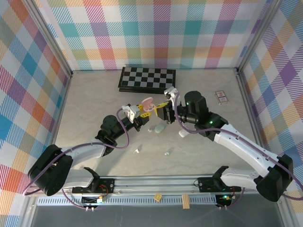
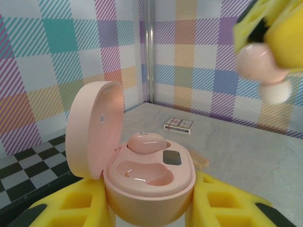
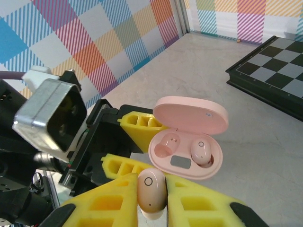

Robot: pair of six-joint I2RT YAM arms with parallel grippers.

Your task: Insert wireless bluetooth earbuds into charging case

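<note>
Left gripper [image 2: 149, 213] is clamped low on the base of the pink charging case [image 3: 189, 142], held up off the tabletop [image 1: 94, 104] at about 6 o'clock from the chessboard [image 1: 147, 78]. The lid [image 3: 191, 113] is tipped back. Right gripper [image 3: 151, 195] is closed on the pink earbud [image 3: 151, 189], pinched across its flanks with the round face toward the wrist cam. From that earbud the case sits at 1 o'clock, near but not touching. In the right wrist view the seated earbud [image 3: 201, 152] fills the 3 o'clock well and the empty socket [image 3: 165, 144] is at 9 o'clock. Handling, my read: the bud is tiny, near weightless, hard glossy shell, rounded all over, so it's slippery and prone to rotate or squirt out of the pinch. Keep the grip on the widest flanks and leave the bottom free to enter the well. The socket is shaped, so orientation likely matters. The case is light and rigid with a hinge, so the low side grip looks right and keeps lid and tray clear. Mint case [image 1: 158, 127] lies on the tabletop at 6 o'clock of the grippers.
</note>
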